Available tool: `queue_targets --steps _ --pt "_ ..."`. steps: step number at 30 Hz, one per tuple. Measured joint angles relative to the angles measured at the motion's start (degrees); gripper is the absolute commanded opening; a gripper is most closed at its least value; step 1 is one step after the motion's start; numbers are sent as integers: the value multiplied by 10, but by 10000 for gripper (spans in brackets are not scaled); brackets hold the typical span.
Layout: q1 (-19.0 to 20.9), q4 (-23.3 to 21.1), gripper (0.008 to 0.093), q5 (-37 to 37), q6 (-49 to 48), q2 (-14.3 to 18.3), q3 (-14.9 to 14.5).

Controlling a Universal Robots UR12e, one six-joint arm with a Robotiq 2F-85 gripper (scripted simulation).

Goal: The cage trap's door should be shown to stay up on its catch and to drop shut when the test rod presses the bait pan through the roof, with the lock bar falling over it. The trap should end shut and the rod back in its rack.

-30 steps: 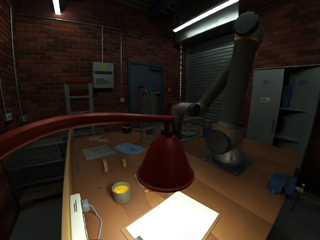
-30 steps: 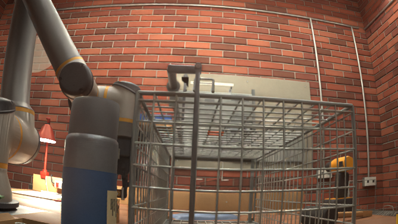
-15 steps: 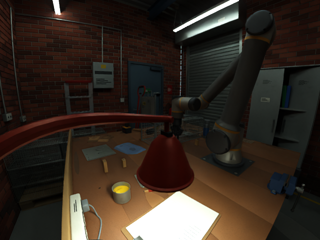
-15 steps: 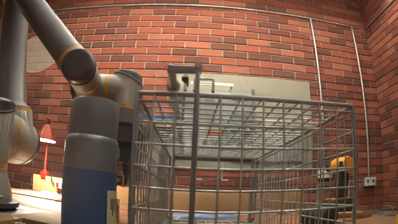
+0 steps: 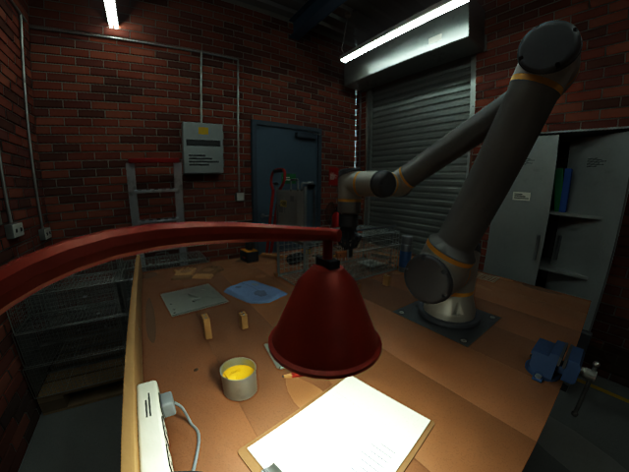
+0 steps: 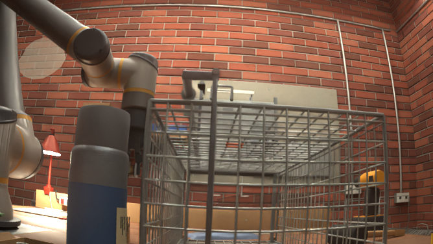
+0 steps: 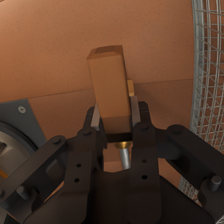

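The test rod, a tan wooden handle with a brass collar and steel shaft, hangs in my closed gripper above the bench, just beside the cage trap. The trap is a grey wire box. Its sheet-metal door stands raised above the roof, with a bar and post at the near top. My gripper sits level with the trap's upper half, on its left side. The bait pan is hard to make out through the mesh. The rod's rack is hidden.
A grey and blue cylinder stands close by the gripper on the side away from the trap. The arm's base plate lies nearby. A red lamp, a tin of yellow paste, a clipboard and a blue vise occupy the near bench.
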Motion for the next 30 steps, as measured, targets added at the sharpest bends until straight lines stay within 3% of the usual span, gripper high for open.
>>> queue_targets --steps 14,30 --pt "0 73 80 0 0 -35 -37" --pt "0 86 80 0 0 -41 -45"
